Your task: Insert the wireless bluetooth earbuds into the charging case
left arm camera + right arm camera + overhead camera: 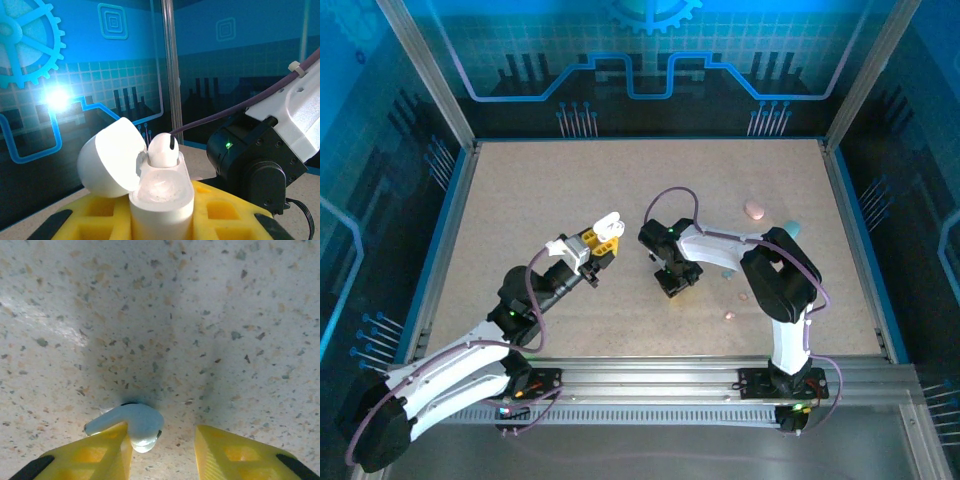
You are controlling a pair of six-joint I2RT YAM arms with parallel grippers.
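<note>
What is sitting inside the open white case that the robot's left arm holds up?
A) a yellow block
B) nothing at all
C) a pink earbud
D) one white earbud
D: a single white earbud stands in the white case, whose lid is flipped back.

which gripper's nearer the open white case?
Left: left gripper is shut on the open white case; right gripper is apart, low at the table, open around a pale blue earbud.
</note>
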